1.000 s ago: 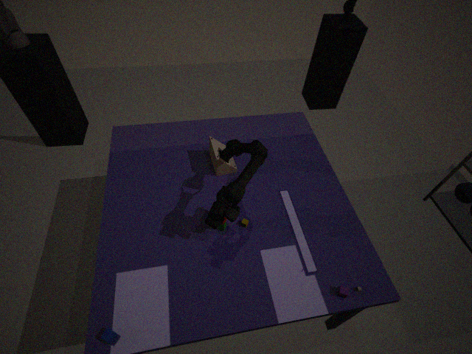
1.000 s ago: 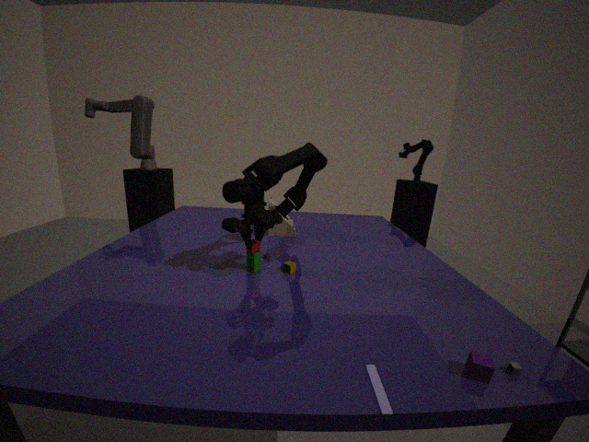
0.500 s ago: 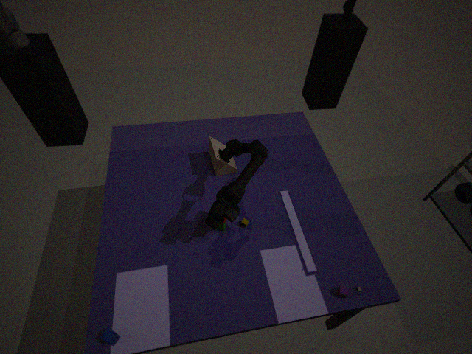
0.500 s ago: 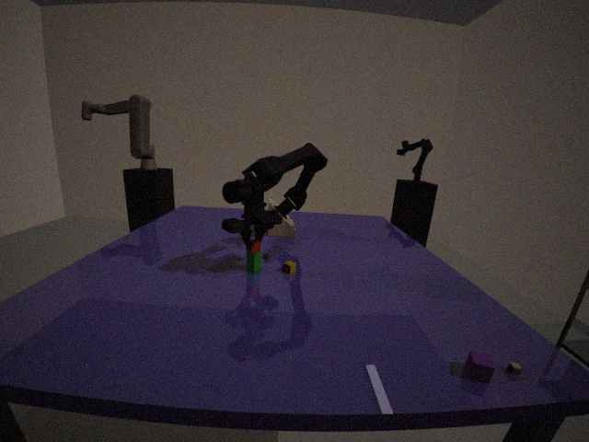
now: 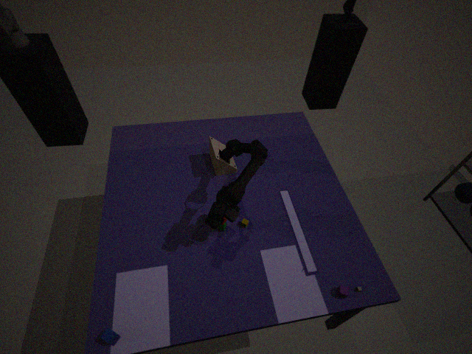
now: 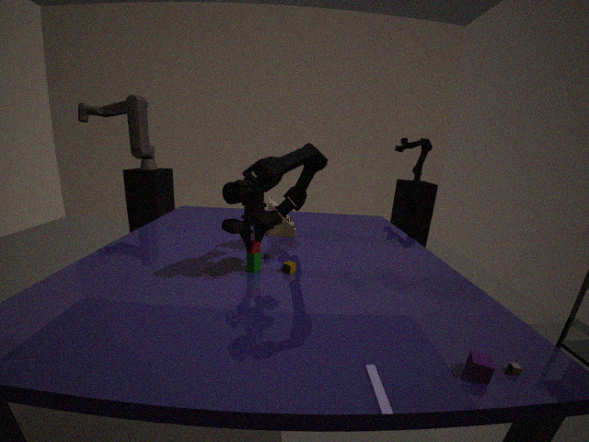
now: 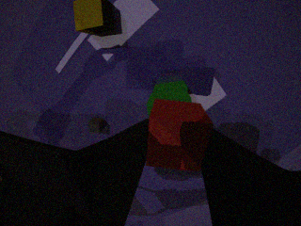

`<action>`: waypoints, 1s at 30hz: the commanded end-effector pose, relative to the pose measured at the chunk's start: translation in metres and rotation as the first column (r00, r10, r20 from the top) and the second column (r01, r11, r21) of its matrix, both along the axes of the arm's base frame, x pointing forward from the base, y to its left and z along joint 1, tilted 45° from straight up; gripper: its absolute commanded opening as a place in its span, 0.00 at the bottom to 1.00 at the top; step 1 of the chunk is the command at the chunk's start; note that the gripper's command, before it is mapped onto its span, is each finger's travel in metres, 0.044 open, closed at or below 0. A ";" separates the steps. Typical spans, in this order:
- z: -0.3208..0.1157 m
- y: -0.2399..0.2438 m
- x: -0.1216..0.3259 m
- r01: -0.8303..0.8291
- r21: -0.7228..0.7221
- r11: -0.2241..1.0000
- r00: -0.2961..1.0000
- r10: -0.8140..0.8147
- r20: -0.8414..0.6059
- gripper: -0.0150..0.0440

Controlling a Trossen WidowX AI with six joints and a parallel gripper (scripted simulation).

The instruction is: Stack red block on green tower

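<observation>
The green tower [image 5: 223, 227] [image 6: 253, 262] [image 7: 171, 90] stands upright on the table. The red block [image 5: 225, 220] [image 6: 256, 247] [image 7: 176, 122] is directly above it, and in the exterior view no gap shows between them. My gripper [image 6: 254, 245] [image 7: 175, 127] points down and is shut on the red block, one dark finger on each side. In the wrist view the red block covers part of the green tower, so the exact contact and alignment are partly hidden.
A yellow block [image 5: 244, 223] [image 6: 289, 267] [image 7: 88, 15] lies close beside the tower. A small dark object [image 6: 266, 255] [image 7: 99, 124] lies behind it. A wooden wedge [image 5: 225, 168] stands at the arm's base. A magenta block [image 5: 344, 290] [image 6: 479, 366] and a blue block [image 5: 109, 336] lie far off.
</observation>
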State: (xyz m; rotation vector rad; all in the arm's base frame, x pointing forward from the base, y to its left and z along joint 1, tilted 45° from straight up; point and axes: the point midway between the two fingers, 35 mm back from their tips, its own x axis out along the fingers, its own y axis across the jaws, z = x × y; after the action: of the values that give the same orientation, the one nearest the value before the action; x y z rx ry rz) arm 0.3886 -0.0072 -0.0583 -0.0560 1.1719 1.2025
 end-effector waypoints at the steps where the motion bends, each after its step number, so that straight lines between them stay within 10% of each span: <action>1: -0.001 0.002 -0.001 0.003 0.005 1.000 1.000 -0.003 -0.006 0.25; 10: 0.005 -0.004 0.000 0.003 0.004 1.000 1.000 -0.003 -0.006 0.25; 26: 0.001 0.000 -0.001 0.002 0.003 1.000 1.000 -0.002 -0.009 0.97; 30: 0.001 0.000 -0.001 0.002 0.003 1.000 1.000 -0.002 -0.009 1.00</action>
State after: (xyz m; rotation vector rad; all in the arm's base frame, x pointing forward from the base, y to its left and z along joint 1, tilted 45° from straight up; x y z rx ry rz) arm 0.3876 -0.0081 -0.0571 -0.0478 1.1771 1.2025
